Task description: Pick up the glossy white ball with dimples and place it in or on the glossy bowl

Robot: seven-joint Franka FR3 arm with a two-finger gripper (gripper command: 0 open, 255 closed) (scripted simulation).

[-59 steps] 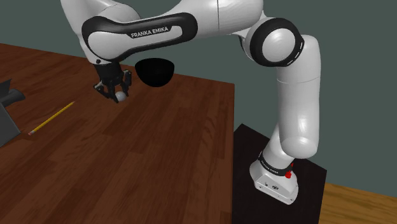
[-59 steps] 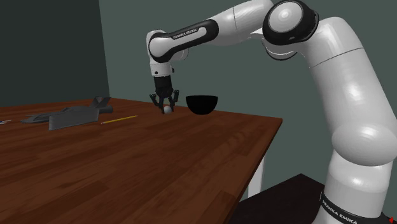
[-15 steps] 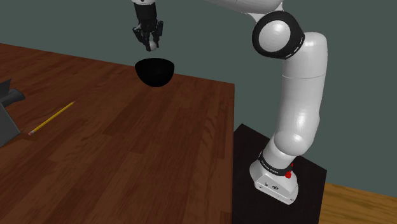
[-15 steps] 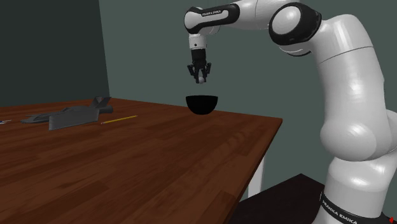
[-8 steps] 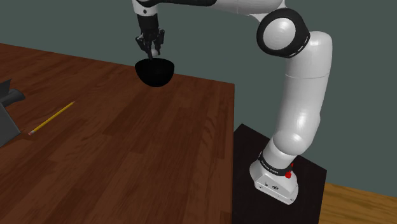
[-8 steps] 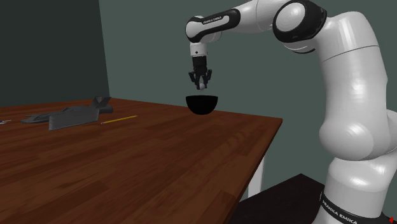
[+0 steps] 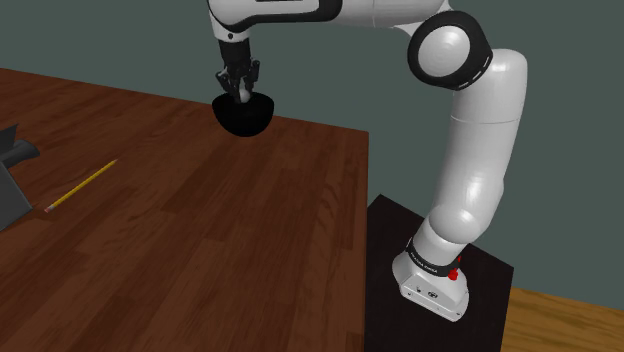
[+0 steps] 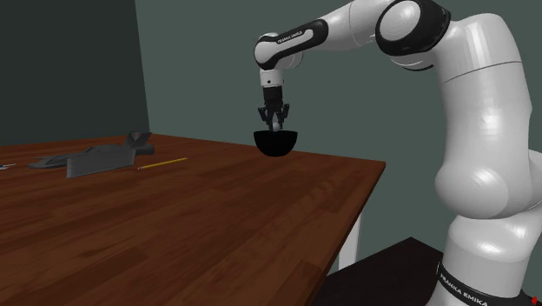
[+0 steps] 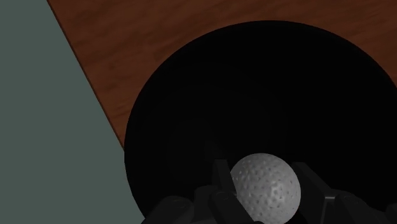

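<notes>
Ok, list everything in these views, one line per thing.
ball: 1, pale grey, dimpled, clasped by the tool over the bowl
bowl: 1, black, on the table near its wall-side edge
pencil: 1, yellow, on the table, apart from the bowl
angular object: count unclear, grey, beyond the pencil
table: 1, dark brown wood
stand: 1, black, beside the table
arm: 1, white with dark joints, on the stand
tool: 1, black, shut on the ball
</notes>
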